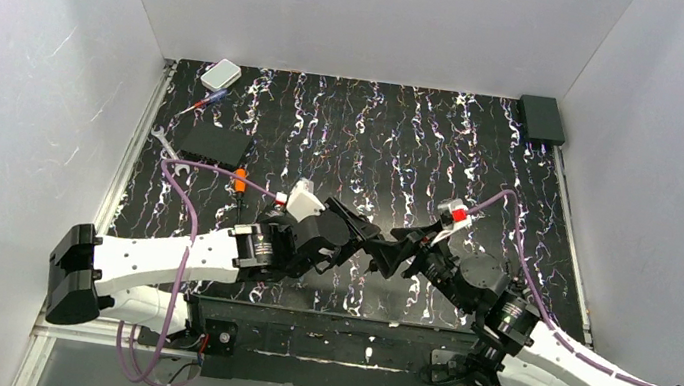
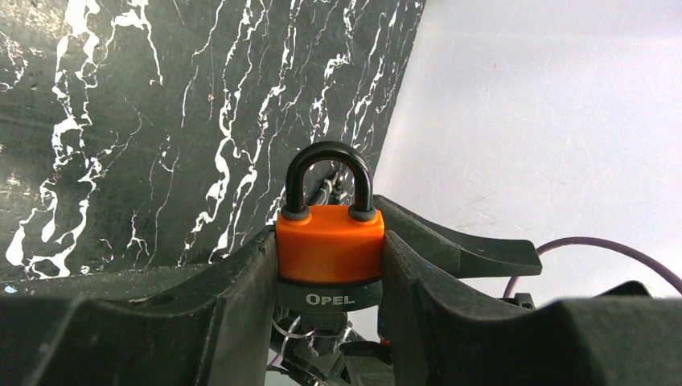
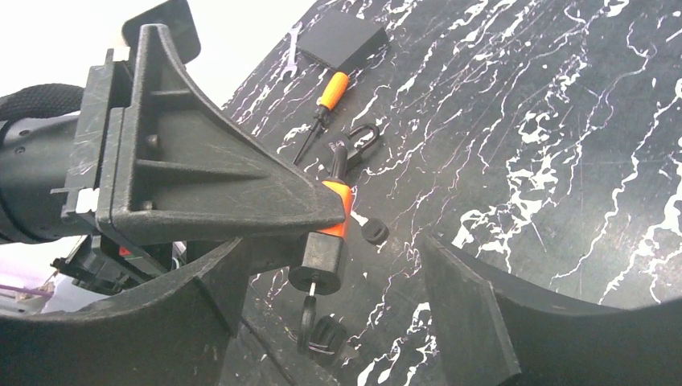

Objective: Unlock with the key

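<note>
Step in hand, as judged: taking hold of the key so that it can be turned.

The left gripper (image 1: 367, 240) is clamped on the orange-bodied padlock with the black steel shackle (image 2: 330, 241), holding it above the black marbled table top (image 2: 121, 121). The shackle looks seated in the body.

The small black-headed key with the thin metal blade (image 3: 309, 315) appears to sit in the keyway on the lock's underside, with its head hanging below.

The right gripper (image 3: 334, 245) stands wide apart and holds nothing, with one finger on each side of the key.

The next move calls for closing squarely on the head, then rotating about the blade axis without bending the blade.
</note>
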Controlling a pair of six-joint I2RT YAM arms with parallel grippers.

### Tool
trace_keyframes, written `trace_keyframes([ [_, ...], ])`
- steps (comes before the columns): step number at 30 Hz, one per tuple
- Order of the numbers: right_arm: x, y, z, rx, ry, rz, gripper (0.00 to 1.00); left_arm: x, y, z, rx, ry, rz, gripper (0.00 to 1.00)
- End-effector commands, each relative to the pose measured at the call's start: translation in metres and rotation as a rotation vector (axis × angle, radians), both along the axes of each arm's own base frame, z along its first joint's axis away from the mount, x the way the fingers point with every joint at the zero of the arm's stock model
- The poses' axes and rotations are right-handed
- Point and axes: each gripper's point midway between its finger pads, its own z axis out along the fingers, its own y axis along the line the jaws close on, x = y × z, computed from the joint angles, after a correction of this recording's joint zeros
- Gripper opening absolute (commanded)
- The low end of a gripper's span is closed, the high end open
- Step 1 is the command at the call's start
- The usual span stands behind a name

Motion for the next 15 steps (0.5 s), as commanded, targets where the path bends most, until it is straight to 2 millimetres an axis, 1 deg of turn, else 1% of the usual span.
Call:
trace_keyframes([
  [1,0.019,-0.006,0.027,0.099,0.001,-0.116,0.81,-0.006,-0.006,0.008,-0.019,-0.011,-0.036,0.0],
  [7,0.024,-0.002,0.02,0.103,0.014,-0.137,0.78,-0.006,-0.008,0.008,-0.028,-0.009,-0.037,0.0],
  [9,0.027,-0.002,0.02,0.117,0.014,-0.154,0.73,-0.006,-0.008,0.009,-0.032,-0.01,-0.037,0.0],
  [15,0.037,-0.006,0.012,0.164,0.017,-0.219,0.64,-0.008,-0.014,0.01,-0.057,0.001,-0.05,0.0],
])
